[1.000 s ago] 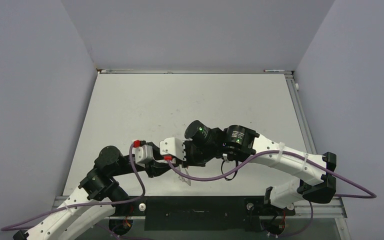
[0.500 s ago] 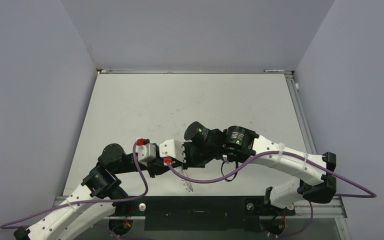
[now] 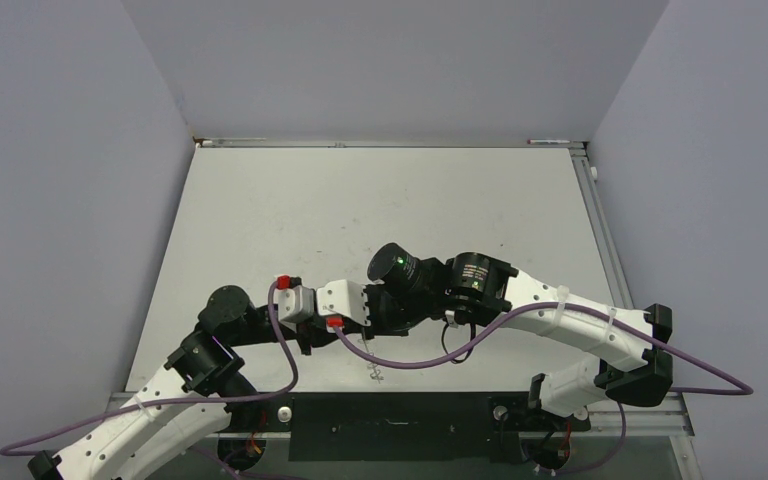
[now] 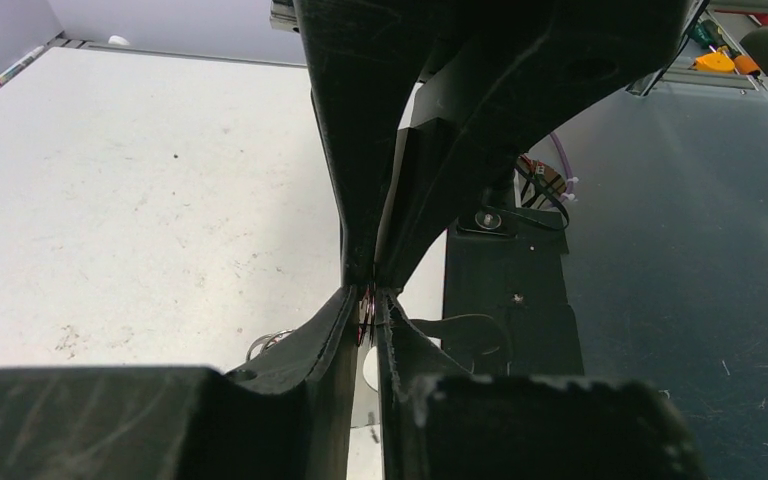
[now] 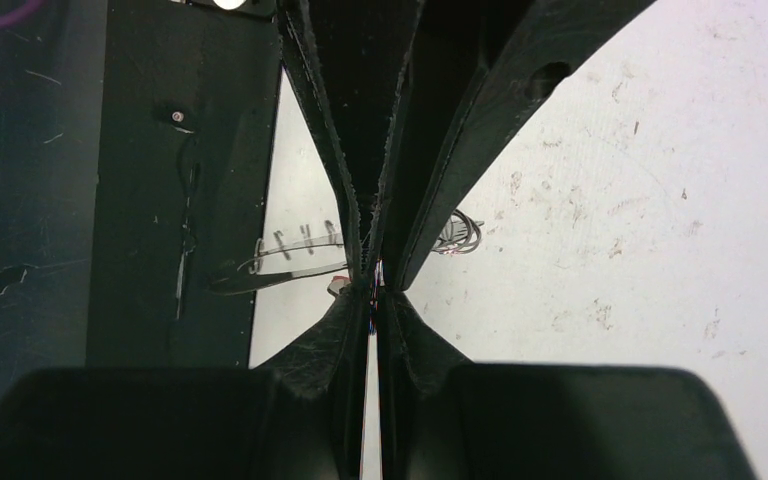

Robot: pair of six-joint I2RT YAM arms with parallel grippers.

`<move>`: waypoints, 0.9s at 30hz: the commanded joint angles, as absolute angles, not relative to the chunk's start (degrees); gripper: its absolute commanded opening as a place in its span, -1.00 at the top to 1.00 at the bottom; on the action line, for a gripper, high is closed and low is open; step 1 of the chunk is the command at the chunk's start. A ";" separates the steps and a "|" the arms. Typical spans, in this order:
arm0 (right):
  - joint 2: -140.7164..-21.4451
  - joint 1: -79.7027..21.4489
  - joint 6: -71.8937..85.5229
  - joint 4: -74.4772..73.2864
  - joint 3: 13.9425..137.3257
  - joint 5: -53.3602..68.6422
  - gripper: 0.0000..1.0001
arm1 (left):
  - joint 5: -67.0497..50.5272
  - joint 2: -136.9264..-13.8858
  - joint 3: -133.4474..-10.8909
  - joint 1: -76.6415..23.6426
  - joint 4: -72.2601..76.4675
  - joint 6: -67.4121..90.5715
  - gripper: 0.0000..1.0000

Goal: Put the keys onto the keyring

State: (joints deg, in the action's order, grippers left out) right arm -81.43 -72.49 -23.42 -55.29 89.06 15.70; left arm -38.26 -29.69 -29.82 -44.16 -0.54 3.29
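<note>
Both grippers meet tip to tip well above the table near its front edge. My right gripper (image 5: 372,285) is shut on the rim of the keyring (image 5: 280,275), a thin silvery hoop with small tabs that trails toward the near edge. It also shows as a faint dangling keyring (image 3: 375,370) in the top view. My left gripper (image 4: 368,298) has its jaws pressed onto a thin piece with a red glint. A small red head of the key (image 5: 338,286) pokes out beside the fingertips. The rest of the key is hidden between the fingers.
Small silvery loops (image 5: 460,232) hang from the grippers above the white table (image 3: 360,200). The black base plate (image 4: 510,290) and the table's near edge are below the grip. A purple cable (image 3: 410,355) droops under the right wrist.
The left jaws have narrowed from partly open to pressed together. The left arm has edged right toward the right gripper. The hanging keyring has dropped slightly toward the near edge.
</note>
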 commanded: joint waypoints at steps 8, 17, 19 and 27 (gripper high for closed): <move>-78.40 -73.28 -23.28 -46.80 87.26 17.58 0.88 | -37.48 -29.02 -32.16 -43.94 0.38 2.85 1.00; -68.33 -73.11 -21.27 -35.25 79.22 13.47 0.00 | -34.95 -25.57 -31.82 -43.83 0.15 2.02 1.00; -65.34 -72.95 -20.83 -31.96 76.85 12.42 -0.05 | -34.78 -24.89 -31.73 -43.75 0.25 2.03 1.00; -55.04 -71.76 -16.52 -16.34 63.46 12.95 -0.08 | -34.38 -22.98 -31.34 -43.38 1.15 2.18 1.00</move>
